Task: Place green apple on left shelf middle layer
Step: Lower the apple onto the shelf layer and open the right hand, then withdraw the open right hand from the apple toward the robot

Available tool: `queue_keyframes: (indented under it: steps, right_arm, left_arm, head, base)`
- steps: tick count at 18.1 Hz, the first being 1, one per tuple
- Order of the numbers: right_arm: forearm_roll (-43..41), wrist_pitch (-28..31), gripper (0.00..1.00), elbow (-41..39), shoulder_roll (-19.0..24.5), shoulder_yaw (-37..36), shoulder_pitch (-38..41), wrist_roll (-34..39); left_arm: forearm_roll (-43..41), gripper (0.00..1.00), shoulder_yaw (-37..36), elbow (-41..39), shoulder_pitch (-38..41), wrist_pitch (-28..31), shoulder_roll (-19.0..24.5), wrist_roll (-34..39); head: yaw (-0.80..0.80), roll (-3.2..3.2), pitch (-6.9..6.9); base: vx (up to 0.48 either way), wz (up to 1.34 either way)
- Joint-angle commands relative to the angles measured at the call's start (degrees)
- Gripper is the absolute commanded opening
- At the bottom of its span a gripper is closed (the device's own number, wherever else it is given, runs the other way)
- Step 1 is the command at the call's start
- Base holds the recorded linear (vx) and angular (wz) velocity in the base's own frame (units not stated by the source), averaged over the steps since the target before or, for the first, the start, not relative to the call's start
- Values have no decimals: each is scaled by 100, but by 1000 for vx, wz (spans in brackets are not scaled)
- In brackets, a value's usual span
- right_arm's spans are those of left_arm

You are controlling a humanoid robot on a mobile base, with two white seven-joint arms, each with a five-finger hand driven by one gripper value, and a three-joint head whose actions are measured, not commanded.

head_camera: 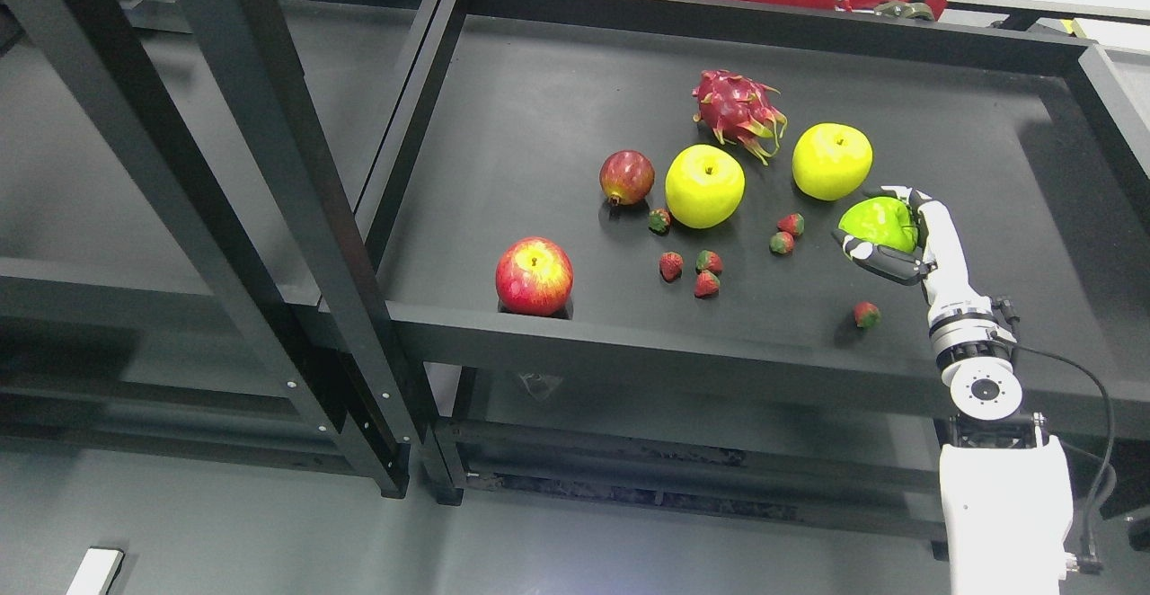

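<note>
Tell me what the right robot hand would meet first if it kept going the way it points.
The right robot hand, closed on the green apple, points up and back; probably the yellow apple first, though depth is unclear.

No readable text, label, brand, number or sign shows anywhere. Every surface in the frame is unmarked.

A red apple (534, 276) sat at the front edge. Behind it lay a pomegranate (626, 176), two yellow apples (704, 185) (831, 160), a dragon fruit (738, 110) and scattered strawberries (706, 284).
</note>
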Motion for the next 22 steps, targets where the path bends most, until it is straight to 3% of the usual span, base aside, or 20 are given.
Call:
queue_keyframes:
  steps: [1,5,6,8,10,12,17,22]
  right_arm:
    - [140,124,3,200,-80,191,-93,32]
    - [140,641,9,455,-80,218,-234,32]
    - [140,790,23,455,-72,218,-234,32]
    - [71,923,68,447,-63,218,-216,32]
    - [26,906,94,438,-45,227,-216,41]
    - [-96,889,99,420,-28,227,-225,41]
    - [-150,871,99,429,-28,227,-225,41]
    - [-474,152,99,394,25,350,-138,15]
  left_arm:
    - [0,100,0,0,1,-3,100,3]
    - [0,100,0,0,1,-3,100,3]
    - [0,100,0,0,1,-3,100,3]
    - [0,100,0,0,1,-3,100,3]
    - [0,100,0,0,1,-3,100,3]
    - [0,100,0,0,1,-3,100,3]
    - [0,100,0,0,1,-3,100,3]
    - [0,100,0,0,1,-3,100,3]
  head:
    - [0,0,0]
    - [0,0,0]
    - [0,0,0]
    - [0,0,0]
    - [0,0,0]
    - [0,0,0]
    - [0,0,0]
    - [0,0,0]
  base:
    - [112,38]
    - [109,32]
    - [49,9]
    - [39,0]
    - [16,0]
    - [0,0]
    - [0,0]
    - [0,0]
